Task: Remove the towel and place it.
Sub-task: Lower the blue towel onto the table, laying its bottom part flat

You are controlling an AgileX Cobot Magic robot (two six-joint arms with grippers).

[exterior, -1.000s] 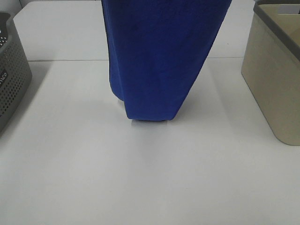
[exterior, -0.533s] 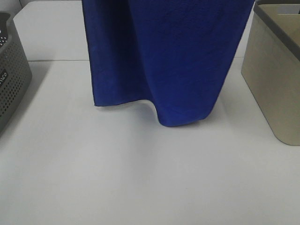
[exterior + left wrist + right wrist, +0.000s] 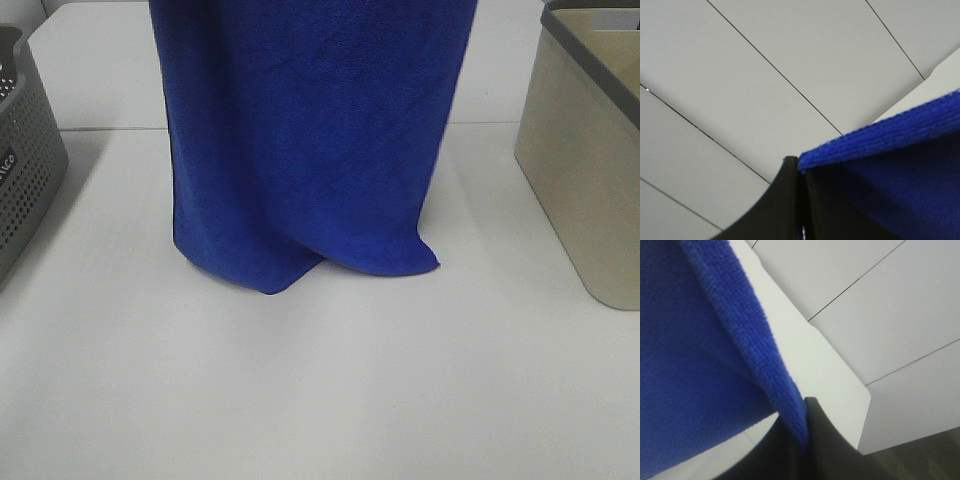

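The towel [image 3: 310, 150] hangs down from the 12 o'clock edge over the white table [image 3: 320, 400], its lower edge hanging free near the centre. A grey basket [image 3: 25, 160] sits at 9 o'clock, a beige basket [image 3: 585, 170] at 3 o'clock, both apart from the towel

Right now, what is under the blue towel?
Only the white table shows under the towel; its lower edge seems to hang clear of it. Whatever lies behind the cloth is covered.

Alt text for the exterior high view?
A large blue towel hangs down from above the frame, its bottom edge curving above the white table. A grey perforated basket sits at the left edge, a beige bin at the right.
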